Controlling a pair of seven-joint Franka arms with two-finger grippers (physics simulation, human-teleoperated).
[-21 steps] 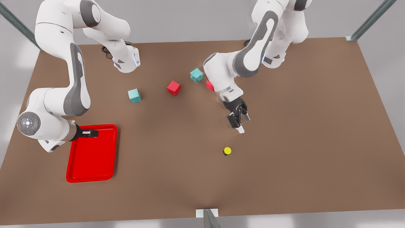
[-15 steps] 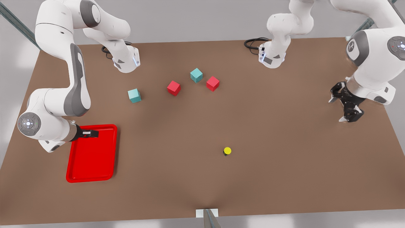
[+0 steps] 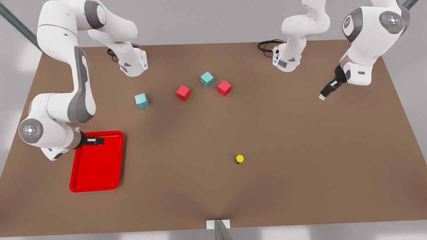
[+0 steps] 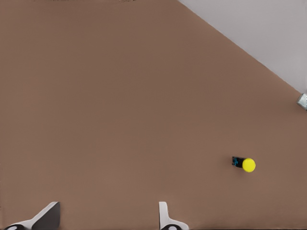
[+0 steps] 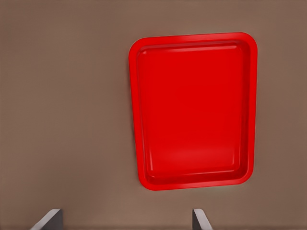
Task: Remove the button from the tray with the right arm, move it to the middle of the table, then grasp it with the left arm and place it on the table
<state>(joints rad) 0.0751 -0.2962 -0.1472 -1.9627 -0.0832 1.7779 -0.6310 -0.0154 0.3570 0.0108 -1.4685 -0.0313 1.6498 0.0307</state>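
The button (image 3: 239,159), yellow cap on a black base, stands alone on the brown table (image 3: 300,150) a little toward the front view's right of centre; the left wrist view shows the button (image 4: 244,164) too, far from the fingers. My left gripper (image 3: 328,89) hangs open in the air near the table's far right side, well away from the button; its two fingertips (image 4: 48,215) stand wide apart with nothing between them. My right gripper (image 3: 96,141) waits open over the far edge of the red tray (image 3: 96,180). The tray (image 5: 194,108) holds nothing, below my right gripper (image 5: 124,219).
Two teal cubes (image 3: 141,100) (image 3: 207,79) and two red cubes (image 3: 183,92) (image 3: 224,88) sit in a loose row at the back middle. Both arm bases stand on the far edge, with a black cable (image 3: 267,45) by the right-hand one. A small bracket (image 3: 218,224) marks the front edge.
The left arm swung from just above the button at mid-table out to the front view's right, then rose toward the far right side. The button and right arm stayed put.
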